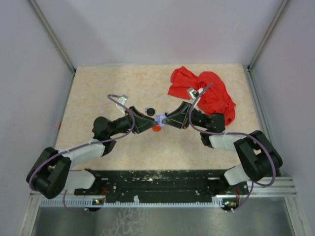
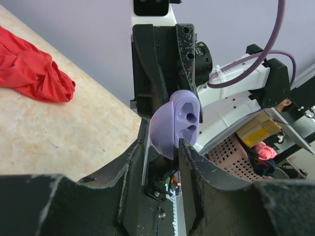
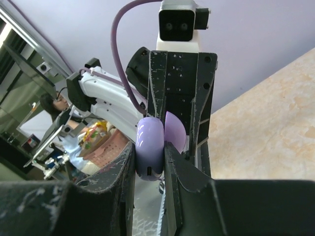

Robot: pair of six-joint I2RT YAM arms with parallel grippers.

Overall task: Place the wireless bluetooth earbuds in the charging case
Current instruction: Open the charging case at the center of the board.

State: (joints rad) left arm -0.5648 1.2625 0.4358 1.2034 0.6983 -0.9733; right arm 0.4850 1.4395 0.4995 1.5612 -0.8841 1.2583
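The charging case [image 1: 160, 119], a lavender clamshell, is held over the middle of the table [image 1: 98, 88], where the two arms meet. The right end effector [image 3: 149, 147] pinches one rounded half flat between its fingers. The left end effector [image 2: 164, 142] has its fingers open on either side of the other half, whose inner face shows two hollow sockets. The halves stand open, joined along one edge. From above, the case is only a small lavender spot, mostly covered by the black fingers. Just on its near side shows a red-orange bit [image 1: 156, 128], partly hidden and too small to identify. A small black round piece [image 1: 150, 110] lies just beyond the fingers; whether it is an earbud I cannot tell. A red cloth [image 1: 204, 93] is heaped at the far right, near the right arm and the wall. Bare table stretches to the left and far edges.
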